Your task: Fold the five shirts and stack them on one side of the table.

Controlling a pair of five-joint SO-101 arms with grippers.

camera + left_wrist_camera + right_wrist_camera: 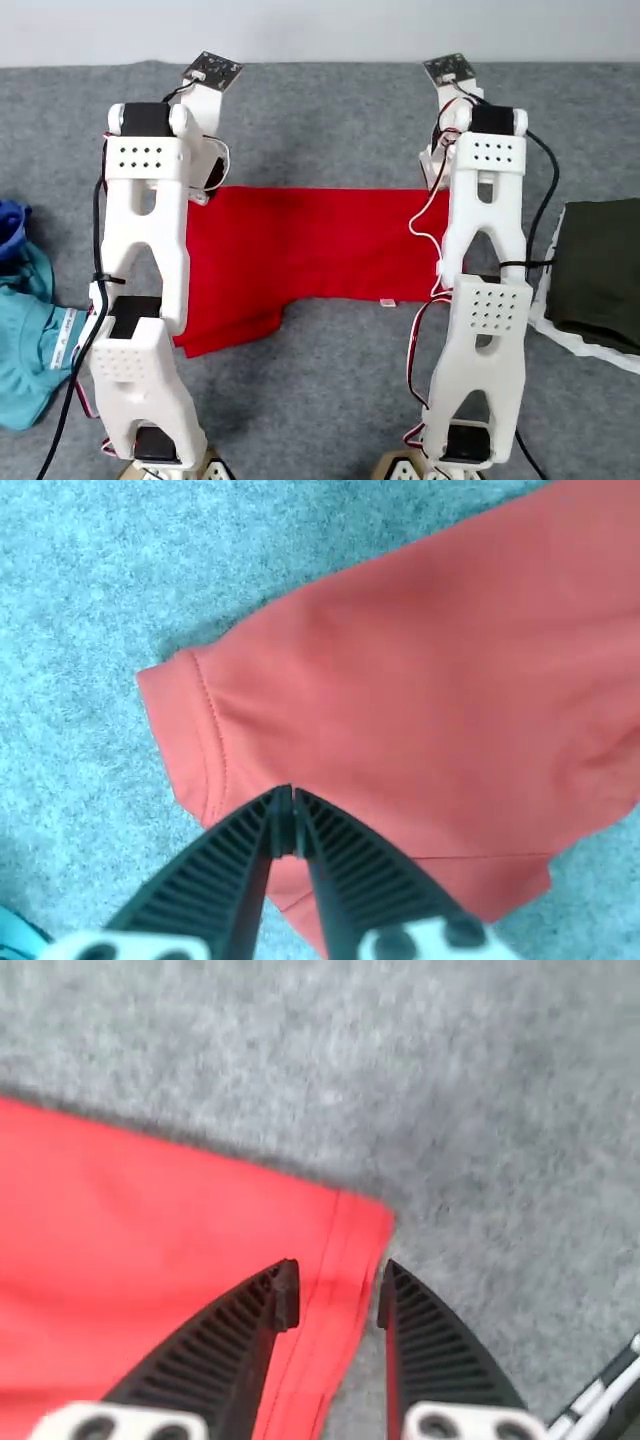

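Observation:
A red shirt [310, 250] lies spread flat across the middle of the grey table. One sleeve reaches toward the front left. The left arm [150, 220] stands over the shirt's left end. In the left wrist view my left gripper [292, 798] is shut, its tips together right over the red shirt [430, 680] near the stitched collar. The fabric there lies flat. The right arm [485, 230] stands over the shirt's right end. My right gripper [337, 1285] is open, one finger on each side of the hemmed corner of the red shirt [150, 1220].
A crumpled teal shirt [30, 330] lies at the table's left edge with a blue garment [10, 225] behind it. A folded dark green shirt [600, 270] rests on a white garment [580, 340] at the right edge. Bare grey table [320, 400] shows in front.

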